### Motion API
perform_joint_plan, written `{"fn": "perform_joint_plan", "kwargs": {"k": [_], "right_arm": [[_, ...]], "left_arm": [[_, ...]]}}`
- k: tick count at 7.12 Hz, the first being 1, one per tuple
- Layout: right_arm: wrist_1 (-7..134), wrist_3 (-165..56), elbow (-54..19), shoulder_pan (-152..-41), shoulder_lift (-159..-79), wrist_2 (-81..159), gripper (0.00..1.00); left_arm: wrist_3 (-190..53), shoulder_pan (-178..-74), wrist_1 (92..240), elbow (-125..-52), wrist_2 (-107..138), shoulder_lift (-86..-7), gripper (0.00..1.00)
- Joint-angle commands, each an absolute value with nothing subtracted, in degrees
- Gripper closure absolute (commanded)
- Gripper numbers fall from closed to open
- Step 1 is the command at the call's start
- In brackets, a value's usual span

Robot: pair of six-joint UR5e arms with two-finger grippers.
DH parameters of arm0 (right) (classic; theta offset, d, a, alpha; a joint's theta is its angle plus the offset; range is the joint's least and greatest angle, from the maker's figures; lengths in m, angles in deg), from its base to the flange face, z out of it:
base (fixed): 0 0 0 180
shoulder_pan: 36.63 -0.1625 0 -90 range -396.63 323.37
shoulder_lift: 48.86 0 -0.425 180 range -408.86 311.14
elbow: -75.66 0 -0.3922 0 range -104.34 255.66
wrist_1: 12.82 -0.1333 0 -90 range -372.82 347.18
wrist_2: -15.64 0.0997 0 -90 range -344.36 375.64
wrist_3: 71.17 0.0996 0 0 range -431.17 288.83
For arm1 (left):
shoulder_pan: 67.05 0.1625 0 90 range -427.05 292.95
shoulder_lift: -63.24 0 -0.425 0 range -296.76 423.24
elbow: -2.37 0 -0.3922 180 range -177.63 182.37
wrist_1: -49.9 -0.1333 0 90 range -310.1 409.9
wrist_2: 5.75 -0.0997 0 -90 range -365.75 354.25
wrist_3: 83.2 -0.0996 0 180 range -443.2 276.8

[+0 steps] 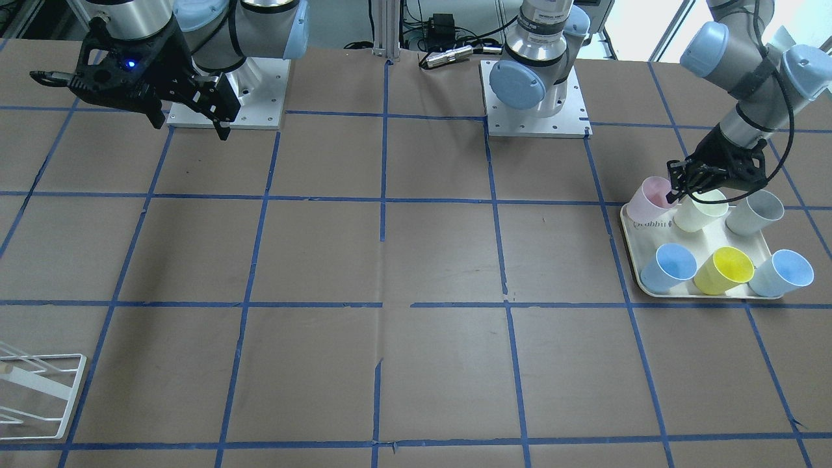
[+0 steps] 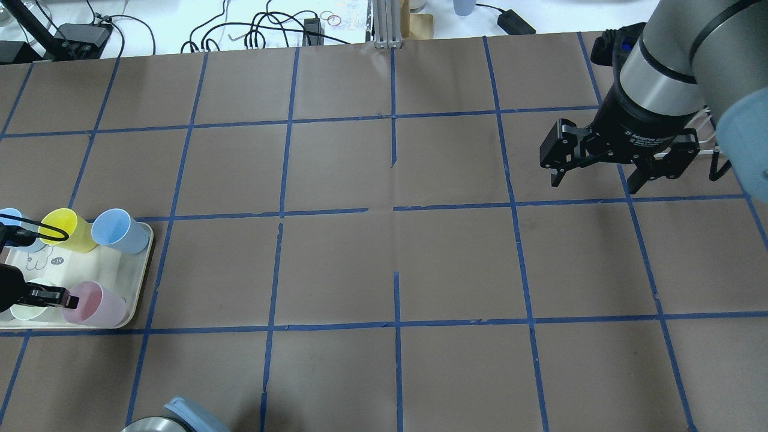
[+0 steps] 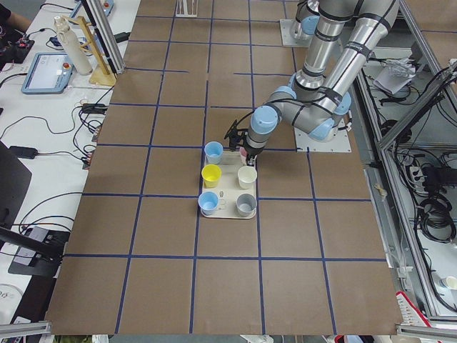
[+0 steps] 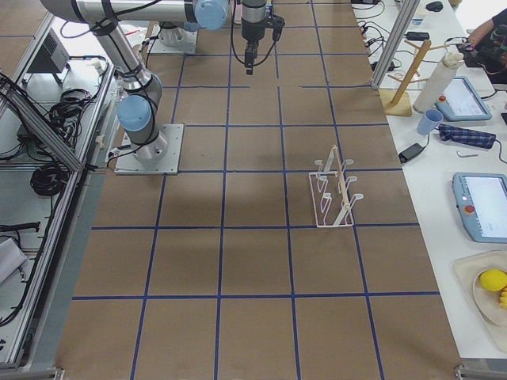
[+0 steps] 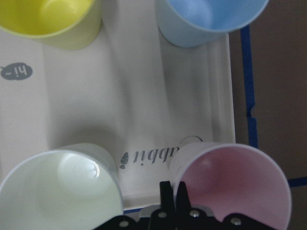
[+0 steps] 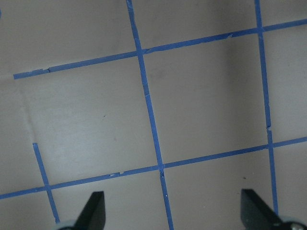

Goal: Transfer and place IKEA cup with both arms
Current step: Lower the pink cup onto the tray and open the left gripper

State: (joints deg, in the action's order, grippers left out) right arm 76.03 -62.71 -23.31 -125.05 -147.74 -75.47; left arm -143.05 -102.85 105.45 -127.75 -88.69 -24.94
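1. Far left: white tray [image 2: 143, 264] sat on the table [image 2: 456, 264] at the left arm's end, with cups in two rows.
2. The pink cup [image 2: 99, 303] stood at the tray corner nearest the robot, on the side toward the table's middle. A cream cup [image 2: 27, 307] was just beside it. A yellow cup [image 2: 67, 228] and a blue cup [image 2: 120, 231] were in the far row.
3. The left gripper [image 5: 173, 189] pinched the pink cup's wall at the rim, one finger inside and one outside, with the fingers almost together. Couldn't tell if the cup's base touched the tray.
4. Surface: brown paper over the whole top, gridded with blue tape [image 2: 393, 144]. The tape was broken or offset in several spots near the centre.
5. The right gripper [image 2: 594, 177] hovered above the paper, well apart from the tray, with its fingers spread wide.
6. A white wire rack [image 4: 333, 194] stood on the right arm's side, near the operators' edge.
7. Room: a white bench [image 2: 180, 33] ran along the far edge with loose cables and power bricks. An aluminium post [image 2: 387, 24] rose at the mid edge. A grey handheld screen unit [image 4: 483, 207] lay on the side bench.
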Motion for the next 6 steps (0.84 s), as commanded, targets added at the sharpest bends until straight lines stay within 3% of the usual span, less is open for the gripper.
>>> {"fn": "perform_joint_plan", "kwargs": {"k": [1, 4, 5, 6], "right_arm": [[76.04, -62.64, -23.39, -125.05, -147.74, -75.42, 0.0], [76.47, -62.73, -23.39, -125.05, -147.83, -75.42, 0.0], [76.74, -62.73, -23.31, -125.05, -147.91, -75.07, 0.0], [76.74, -62.82, -23.39, -125.05, -147.83, -75.33, 0.0]], "left_arm": [[-143.06, -102.82, 105.27, -129.02, -88.63, -24.74, 1.0], [-143.58, -102.91, 104.74, -128.76, -88.81, -25.0, 0.97], [-143.67, -102.91, 104.83, -128.67, -88.81, -25.0, 0.2], [-143.5, -102.82, 105.18, -128.41, -88.9, -24.91, 0.0]]}}
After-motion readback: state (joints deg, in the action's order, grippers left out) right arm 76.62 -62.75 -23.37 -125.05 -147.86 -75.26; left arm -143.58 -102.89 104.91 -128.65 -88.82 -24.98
